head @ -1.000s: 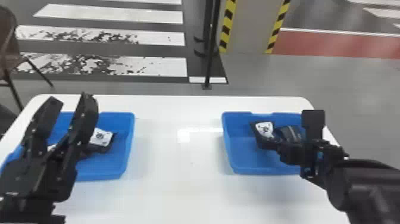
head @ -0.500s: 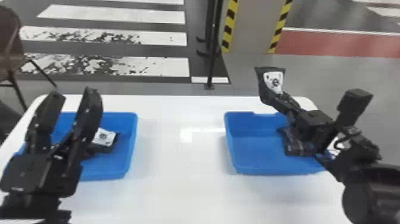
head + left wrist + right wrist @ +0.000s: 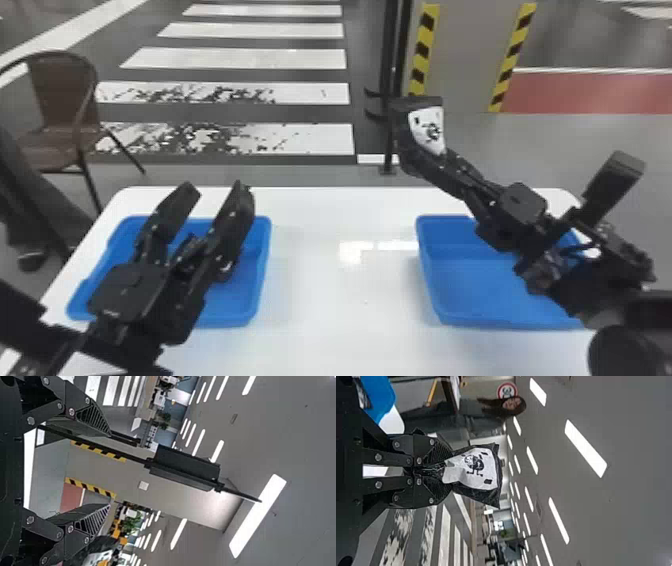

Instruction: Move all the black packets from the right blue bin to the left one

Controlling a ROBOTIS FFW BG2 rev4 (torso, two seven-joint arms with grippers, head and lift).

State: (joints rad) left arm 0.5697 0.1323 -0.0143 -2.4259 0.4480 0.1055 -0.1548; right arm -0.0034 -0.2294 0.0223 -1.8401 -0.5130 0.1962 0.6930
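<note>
Black packet [image 3: 426,129] with a white panel was pinched between the jaws of the right gripper [image 3: 434,162], jutting past their tips, right blue bin [image 3: 431,280] lay lower than those tips, left gripper [image 3: 215,190] had its jaws spread, left blue bin [image 3: 265,255] showed behind them.

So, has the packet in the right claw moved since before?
Yes, the packet has risen out of the right blue bin and shifted left, toward the bin's left edge.

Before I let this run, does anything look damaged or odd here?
The nearest two white floor stripes beyond the table look worn, with dark patches. The packet in the right gripper shows no visible tear or spill.
</note>
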